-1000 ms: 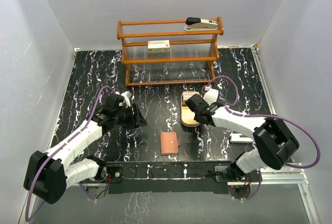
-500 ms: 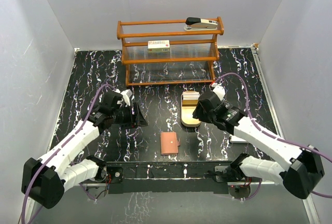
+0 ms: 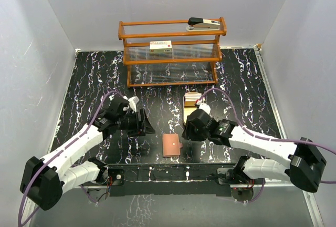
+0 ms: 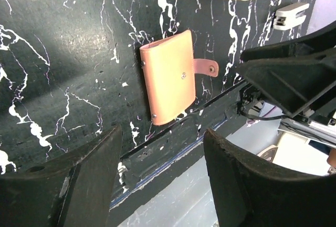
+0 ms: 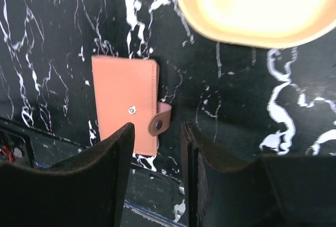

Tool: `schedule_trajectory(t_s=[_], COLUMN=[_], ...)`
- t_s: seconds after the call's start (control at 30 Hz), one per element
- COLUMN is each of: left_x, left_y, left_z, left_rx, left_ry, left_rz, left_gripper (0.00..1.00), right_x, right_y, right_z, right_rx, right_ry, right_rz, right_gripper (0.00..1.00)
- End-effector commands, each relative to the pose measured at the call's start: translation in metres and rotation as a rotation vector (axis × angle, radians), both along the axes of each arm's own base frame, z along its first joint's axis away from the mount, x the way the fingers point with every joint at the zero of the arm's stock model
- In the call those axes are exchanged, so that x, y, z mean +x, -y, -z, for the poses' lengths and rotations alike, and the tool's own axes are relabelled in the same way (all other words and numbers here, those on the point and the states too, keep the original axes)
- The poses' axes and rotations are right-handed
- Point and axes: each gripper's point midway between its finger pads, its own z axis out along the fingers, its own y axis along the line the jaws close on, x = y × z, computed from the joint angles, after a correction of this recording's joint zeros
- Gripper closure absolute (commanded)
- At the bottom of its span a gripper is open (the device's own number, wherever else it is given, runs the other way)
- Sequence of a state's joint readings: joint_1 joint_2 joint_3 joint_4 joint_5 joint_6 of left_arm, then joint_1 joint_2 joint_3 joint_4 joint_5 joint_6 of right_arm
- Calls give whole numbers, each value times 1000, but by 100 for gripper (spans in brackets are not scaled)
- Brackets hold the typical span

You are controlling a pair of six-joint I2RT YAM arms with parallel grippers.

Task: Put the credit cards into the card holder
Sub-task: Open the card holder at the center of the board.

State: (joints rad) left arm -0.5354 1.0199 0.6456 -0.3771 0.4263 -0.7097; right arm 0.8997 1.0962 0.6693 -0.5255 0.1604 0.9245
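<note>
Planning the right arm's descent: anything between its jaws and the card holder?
Nothing visible. The card holder lies on the table in open view beyond the right gripper; the wooden tray sits off to one side.

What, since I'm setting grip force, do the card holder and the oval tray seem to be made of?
Card holder: leather or an imitation, going by its smooth, matte reddish-brown cover, its soft closing tab and a small metal-looking snap stud. Oval tray: probably light wood with a smooth finish, pale with a rounded rim. It is brightly lit here, so no grain shows to confirm that.
</note>
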Motion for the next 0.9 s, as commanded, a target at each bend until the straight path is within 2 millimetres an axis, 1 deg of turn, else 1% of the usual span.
schedule_trajectory(t_s=[0.0, 0.07, 0.43, 0.57, 0.67, 0.77, 0.87], left_x=[-6, -8, -10, -9, -10, -11, -12], left_y=[7, 8, 17, 19, 20, 20, 20], left_z=[9, 15, 22, 22, 22, 23, 24], left_rx=[-14, -1, -19, -20, -18, -14, -12], left_ry=[-48, -63, -86, -84, -87, -90, -93], left_rz=[2, 6, 20, 21, 24, 25, 26], left_gripper=[39, 39, 39, 40, 40, 40, 40], right_x=[-2, -3, -8, -8, -6, -7, -9], right_y=[-28, -28, -33, -28, -22, -21, -20], right_z=[-2, 4, 19, 28, 30, 31, 37], right_rx=[57, 32, 15, -36, -79, -79, -89], right_ry=[25, 23, -3, -13, -11, -12, -25], right_rz=[-17, -19, -48, -45, -40, -43, -48], right_gripper=[62, 62, 62, 64, 67, 68, 70])
